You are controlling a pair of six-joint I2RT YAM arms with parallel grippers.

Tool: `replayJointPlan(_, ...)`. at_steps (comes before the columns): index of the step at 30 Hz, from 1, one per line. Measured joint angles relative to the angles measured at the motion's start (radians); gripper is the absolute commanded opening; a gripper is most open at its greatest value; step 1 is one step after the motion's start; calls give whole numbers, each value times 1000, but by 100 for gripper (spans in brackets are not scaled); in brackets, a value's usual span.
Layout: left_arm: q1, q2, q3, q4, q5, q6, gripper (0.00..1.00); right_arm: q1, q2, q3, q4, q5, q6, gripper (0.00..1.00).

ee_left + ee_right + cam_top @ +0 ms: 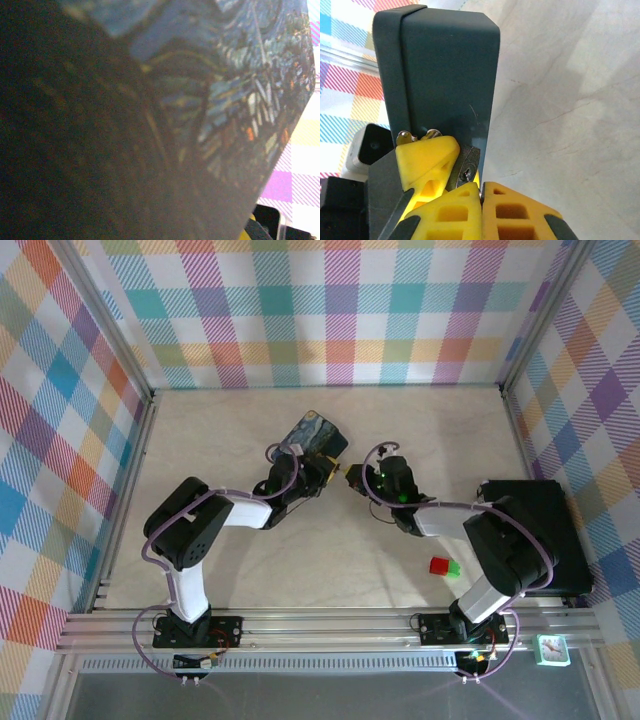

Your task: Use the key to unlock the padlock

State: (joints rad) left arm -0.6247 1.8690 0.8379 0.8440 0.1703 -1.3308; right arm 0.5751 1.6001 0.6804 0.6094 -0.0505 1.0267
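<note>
Checked pastel walls enclose a pale marbled table [250,570], and from the top camera both arms reach to its middle. The left gripper [316,468] sits against the blue painted tin [318,432], and the right gripper [357,478] faces it from just beside. The padlock itself is too small to make out between them. The left wrist camera is pressed close to the tin's starry lid and gives no sight of its own fingers, so I cannot tell how the left jaws stand. On the right wrist camera the right gripper's two yellow fingertips [455,212] are pressed together under a dark grey box wall. At their tip a silvery sliver, probably the key [465,173], meets a small dark body that I take for the padlock [469,156]. It lies straight ahead of the jaws, touching them. Its long axis seems to run up-left, under a yellow finger of the other arm, towards two silvery glints, perhaps the shackle [432,133].
</note>
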Motion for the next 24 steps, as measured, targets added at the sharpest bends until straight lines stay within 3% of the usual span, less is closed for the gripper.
replayJointPlan(11,4,2,-4,6,-26,0,0,-65,70,37,17,-211,304,0)
replayJointPlan(24,6,-2,-23,31,19,8,0,-88,26,123,-230,-294,30,0)
